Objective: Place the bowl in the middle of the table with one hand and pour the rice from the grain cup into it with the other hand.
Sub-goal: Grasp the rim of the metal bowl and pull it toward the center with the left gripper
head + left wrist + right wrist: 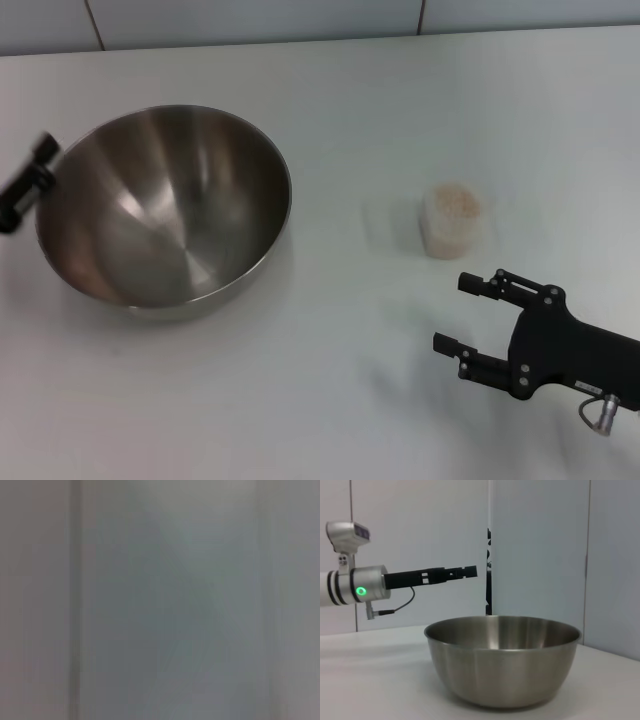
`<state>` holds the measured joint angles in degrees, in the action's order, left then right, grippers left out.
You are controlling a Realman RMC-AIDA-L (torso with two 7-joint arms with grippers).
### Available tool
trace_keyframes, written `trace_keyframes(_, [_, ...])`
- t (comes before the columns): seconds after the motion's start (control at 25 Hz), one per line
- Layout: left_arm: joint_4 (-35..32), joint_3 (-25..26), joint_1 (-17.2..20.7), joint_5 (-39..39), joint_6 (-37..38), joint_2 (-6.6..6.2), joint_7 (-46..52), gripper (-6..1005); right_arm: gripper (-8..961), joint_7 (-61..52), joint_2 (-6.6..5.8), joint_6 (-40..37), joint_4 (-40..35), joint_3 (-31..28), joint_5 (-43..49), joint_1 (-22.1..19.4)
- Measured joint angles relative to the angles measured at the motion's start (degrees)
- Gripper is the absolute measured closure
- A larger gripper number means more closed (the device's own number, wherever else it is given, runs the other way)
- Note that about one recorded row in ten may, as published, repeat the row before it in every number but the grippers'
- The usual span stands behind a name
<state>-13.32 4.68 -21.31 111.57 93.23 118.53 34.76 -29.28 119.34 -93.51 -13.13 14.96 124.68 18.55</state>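
The large steel bowl (165,205) stands on the left part of the white table (330,400); it also shows in the right wrist view (502,660). My left gripper (25,185) is at the bowl's left rim; in the right wrist view the left gripper (465,571) hangs above the rim, apart from it. The small clear grain cup (452,222) stands upright at the right, filled with pale rice (455,203). My right gripper (452,313) is open and empty, just in front of the cup and apart from it. The left wrist view shows only grey blur.
A tiled wall (300,20) runs along the table's far edge. Bare tabletop lies between the bowl and the cup. In the right wrist view, wall panels (540,545) stand behind the bowl.
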Motion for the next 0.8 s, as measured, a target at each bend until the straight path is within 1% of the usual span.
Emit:
trace_keyframes(0.04, [0.4, 3.5, -0.8, 0.0, -1.6, 0.03, -0.3, 185, 228, 0.2, 0.00, 0.0, 0.2, 0.0, -0.1, 0.1])
trace_keyframes(0.2, [0.4, 3.5, -0.8, 0.0, -1.6, 0.03, -0.3, 186, 228, 2.1, 0.05, 0.1, 1.4, 0.0, -0.8, 0.4])
trace_keyframes(0.24, [1.4, 7.7, -2.3, -0.1, -5.5, 0.04, -0.5, 186, 228, 2.3, 0.06, 0.2, 1.6, 0.0, -1.0, 0.4])
trace_keyframes(0.28, [3.3, 9.3, -3.1, -0.3, -8.5, 0.04, -1.7, 186, 228, 2.4, 0.06, 0.3, 1.8, 0.0, -1.0, 0.5])
trace_keyframes(0.4, [3.3, 9.3, -3.1, -0.3, -8.5, 0.04, -1.7, 186, 228, 2.5, -0.02, 0.5, 2.3, 0.0, -1.2, 0.6])
trace_keyframes(0.44, [5.6, 10.2, -3.6, -0.4, -10.0, 0.02, -4.4, 186, 228, 2.5, -0.02, 0.5, 2.3, 0.0, -1.2, 0.6])
trace_keyframes(0.8, [5.7, 10.1, -3.8, -0.4, -10.5, -0.04, -4.6, 185, 228, 2.5, -0.16, 1.2, 2.3, 0.0, -1.6, 0.6])
